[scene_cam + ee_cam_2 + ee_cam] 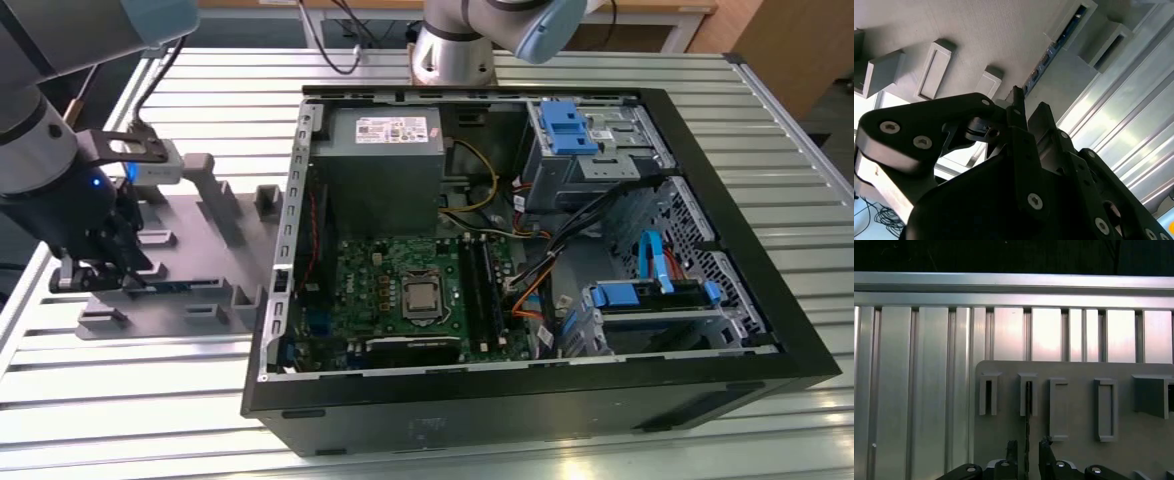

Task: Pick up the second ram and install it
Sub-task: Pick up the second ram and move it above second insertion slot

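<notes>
Gripper (118,272) positioned low over grey fixture (214,200), on slatted metal table (747,110), at exterior view's left of open computer case (787,350). Second ram (1028,422) held on edge in fixture slot: thin dark strip in first wrist view, blue-green edge seen in second wrist view. Gripper fingers (1012,451) set narrowly apart, one each side of ram; small gaps noted, no contact seen. Motherboard (400,290) laid flat inside case.
</notes>
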You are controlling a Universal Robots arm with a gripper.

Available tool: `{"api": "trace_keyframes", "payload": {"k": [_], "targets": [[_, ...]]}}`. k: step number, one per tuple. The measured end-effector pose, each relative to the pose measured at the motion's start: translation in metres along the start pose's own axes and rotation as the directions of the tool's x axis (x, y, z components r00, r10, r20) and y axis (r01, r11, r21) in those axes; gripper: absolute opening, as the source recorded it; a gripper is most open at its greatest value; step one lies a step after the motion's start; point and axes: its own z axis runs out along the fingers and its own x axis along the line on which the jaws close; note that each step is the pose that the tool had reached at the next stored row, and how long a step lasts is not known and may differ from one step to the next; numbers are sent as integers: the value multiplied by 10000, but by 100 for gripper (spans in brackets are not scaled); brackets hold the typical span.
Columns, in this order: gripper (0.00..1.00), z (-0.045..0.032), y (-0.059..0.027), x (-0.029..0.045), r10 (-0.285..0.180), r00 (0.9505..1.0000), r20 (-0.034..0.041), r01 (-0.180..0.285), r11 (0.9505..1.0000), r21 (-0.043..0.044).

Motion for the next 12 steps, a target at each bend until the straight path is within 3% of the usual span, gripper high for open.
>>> {"api": "trace_keyframes", "payload": {"k": [12], "targets": [[31, 153, -3, 8, -1, 10000, -1, 1, 10000, -1]]}}
